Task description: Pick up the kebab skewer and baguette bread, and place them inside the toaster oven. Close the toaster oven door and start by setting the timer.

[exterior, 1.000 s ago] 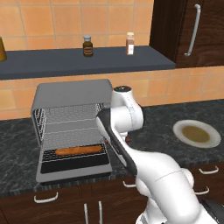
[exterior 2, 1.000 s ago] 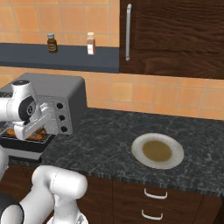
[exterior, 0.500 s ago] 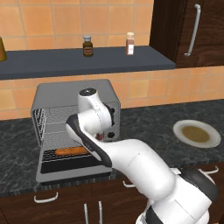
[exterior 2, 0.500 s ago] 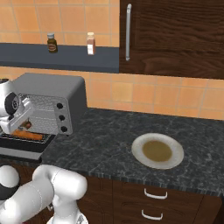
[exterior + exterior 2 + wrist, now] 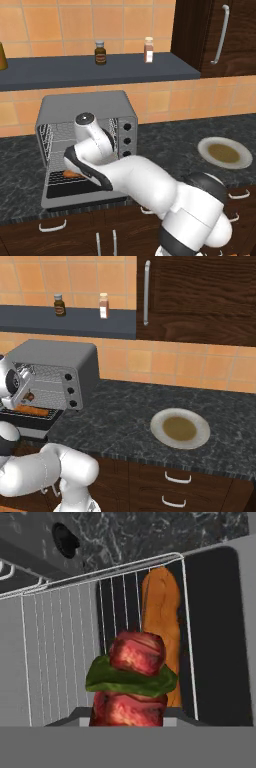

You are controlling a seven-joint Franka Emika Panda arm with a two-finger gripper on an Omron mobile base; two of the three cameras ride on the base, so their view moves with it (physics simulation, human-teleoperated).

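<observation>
The grey toaster oven (image 5: 87,105) stands open on the counter, its door (image 5: 75,202) folded down flat in front. The orange-brown baguette bread (image 5: 70,174) lies on the lower wire rack (image 5: 60,642); in the hand view the baguette bread (image 5: 161,612) runs along the rack's edge beside the door's dark glass (image 5: 220,637). My gripper (image 5: 127,717) hangs over that rack, shut on the kebab skewer (image 5: 135,677), whose red chunks and green piece sit right before the lens. From the right, the skewer (image 5: 30,397) shows just above the baguette (image 5: 35,410).
Three black knobs (image 5: 70,390) line the oven's right side. A white plate (image 5: 224,152) with a brown centre sits on the dark counter to the right. Two small bottles (image 5: 100,52) stand on the shelf above. Drawers run under the counter edge.
The arm has swung left across the oven's front, bringing the hand and the kebab skewer from the knob side to the open cavity over the rack. The baguette has stayed put.
</observation>
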